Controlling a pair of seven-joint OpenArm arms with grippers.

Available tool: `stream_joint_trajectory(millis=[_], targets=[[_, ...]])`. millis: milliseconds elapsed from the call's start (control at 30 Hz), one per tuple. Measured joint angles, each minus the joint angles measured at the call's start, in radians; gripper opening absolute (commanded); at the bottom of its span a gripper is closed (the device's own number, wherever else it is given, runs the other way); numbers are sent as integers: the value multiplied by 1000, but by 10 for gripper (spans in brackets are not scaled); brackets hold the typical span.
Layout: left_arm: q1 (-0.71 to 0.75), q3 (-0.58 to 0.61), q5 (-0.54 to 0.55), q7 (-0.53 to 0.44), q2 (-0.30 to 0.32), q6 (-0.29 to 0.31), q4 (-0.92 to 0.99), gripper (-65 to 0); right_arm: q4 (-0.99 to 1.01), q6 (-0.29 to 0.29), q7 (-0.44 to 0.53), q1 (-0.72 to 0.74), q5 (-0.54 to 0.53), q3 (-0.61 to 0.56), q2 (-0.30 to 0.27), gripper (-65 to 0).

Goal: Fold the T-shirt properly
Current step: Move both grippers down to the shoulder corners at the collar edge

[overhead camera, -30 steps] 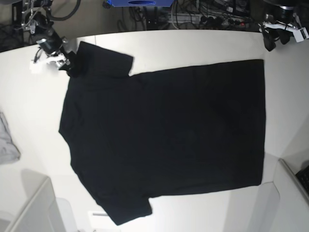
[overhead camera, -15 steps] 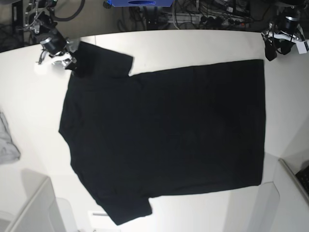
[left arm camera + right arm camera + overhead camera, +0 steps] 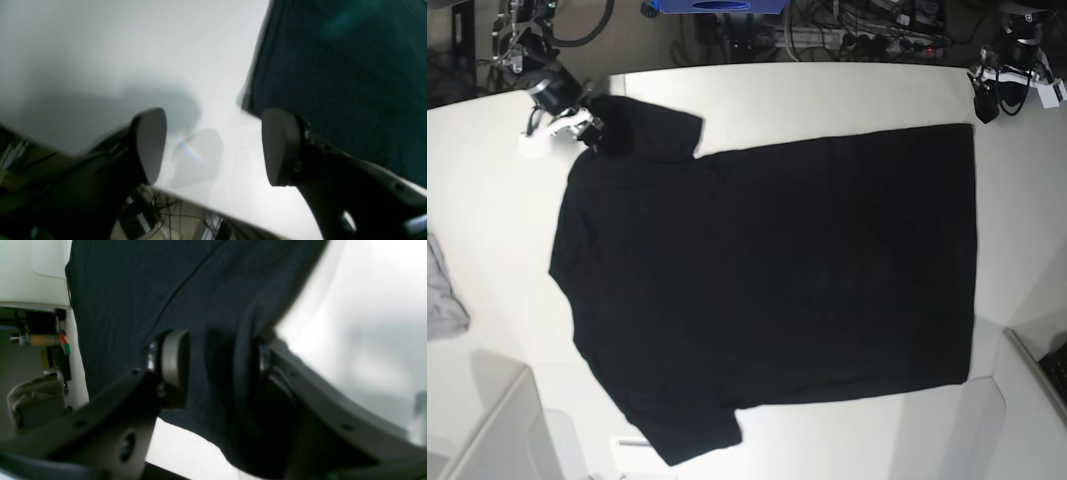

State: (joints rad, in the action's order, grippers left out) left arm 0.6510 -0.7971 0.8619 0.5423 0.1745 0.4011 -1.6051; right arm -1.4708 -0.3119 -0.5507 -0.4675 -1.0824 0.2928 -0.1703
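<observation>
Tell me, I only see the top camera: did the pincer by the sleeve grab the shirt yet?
Observer: Not yet, it is still closing. The right wrist view shows T-shirt sleeve cloth beneath the pads of the right pincer.
Operator: And the other pincer, by the far corner?
Observer: The left pincer is wide open with nothing in it.
Operator: Is it touching the shirt?
Observer: No. It hangs mostly over bare table, with the shirt's corner right beside one finger.

The T-shirt [image 3: 767, 290] is plain black; the desk [image 3: 827, 95] white; a grey cloth [image 3: 439, 295] lies at the left edge.
</observation>
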Motion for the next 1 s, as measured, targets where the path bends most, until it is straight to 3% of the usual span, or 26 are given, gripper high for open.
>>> stream_joint_trajectory(millis=[133,1000], targets=[[-19,0,0,1,0,0,1,-230,16,-2,-26,18,46,0,0,-650],[-166,225,29,-52,11,19,118,-232,21,-3,-28,20,53,-2,-3,-650]])
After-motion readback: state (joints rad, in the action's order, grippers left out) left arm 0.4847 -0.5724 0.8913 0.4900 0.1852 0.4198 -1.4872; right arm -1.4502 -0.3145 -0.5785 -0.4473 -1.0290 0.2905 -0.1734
